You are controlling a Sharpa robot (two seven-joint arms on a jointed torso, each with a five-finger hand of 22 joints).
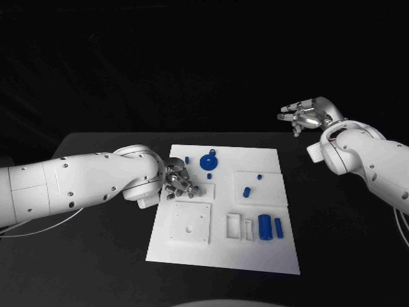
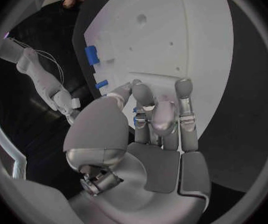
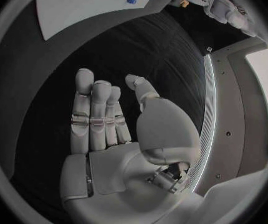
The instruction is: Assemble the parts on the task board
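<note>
Dim all around, with darkness swallowing the room beyond the black table [image 1: 94, 256]. Glowing brightest under overhead light: the white task board [image 1: 225, 252]. Showing soft highlights on the left hand [image 2: 153, 134] and right hand [image 3: 118, 134]. Bending straight edges and darkening toward the rims of both wrist circles.

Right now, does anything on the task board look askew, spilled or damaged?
Nothing stands out. The task board lies flat on the table, blue parts on it, no visible damage. The left hand is at its left edge; the right hand is raised off to the side, holding nothing.
</note>
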